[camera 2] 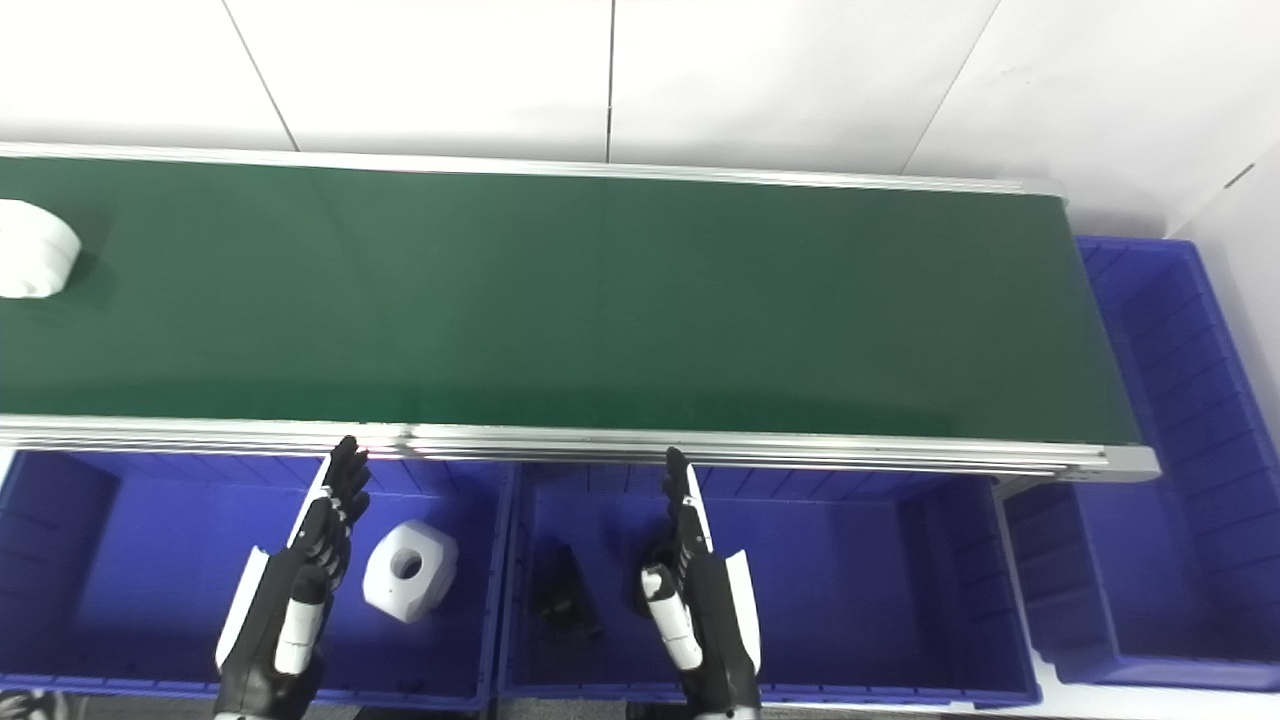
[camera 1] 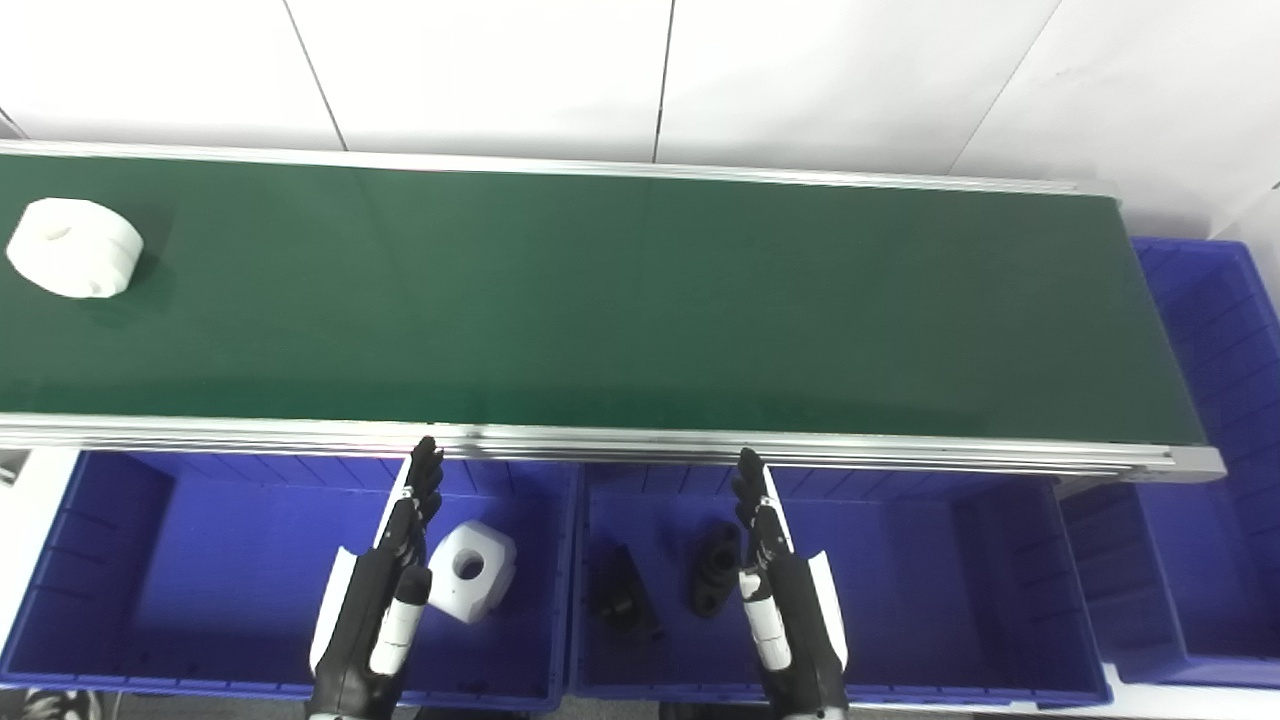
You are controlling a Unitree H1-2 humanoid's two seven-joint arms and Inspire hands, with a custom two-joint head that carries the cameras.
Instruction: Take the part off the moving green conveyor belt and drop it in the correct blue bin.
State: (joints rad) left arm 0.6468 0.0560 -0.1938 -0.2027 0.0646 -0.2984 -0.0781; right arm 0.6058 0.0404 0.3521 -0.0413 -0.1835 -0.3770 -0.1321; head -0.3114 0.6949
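Note:
A white round part (camera 1: 74, 247) lies on the green conveyor belt (camera 1: 600, 300) at its far left end; in the right eye view (camera 2: 32, 262) it is cut by the picture's left edge. My left hand (camera 1: 385, 590) is open and empty, fingers straight, above the left blue bin (camera 1: 110, 560). My right hand (camera 1: 780, 590) is open and empty above the middle blue bin (camera 1: 900, 580). Both hands hover near the belt's front rail, far from the part.
The left bin holds a white block with a hole (camera 1: 472, 570). The middle bin holds two black parts (camera 1: 714, 580) (camera 1: 620, 595). A third blue bin (camera 1: 1220, 400) stands at the belt's right end. A silver rail (camera 1: 600, 440) edges the belt.

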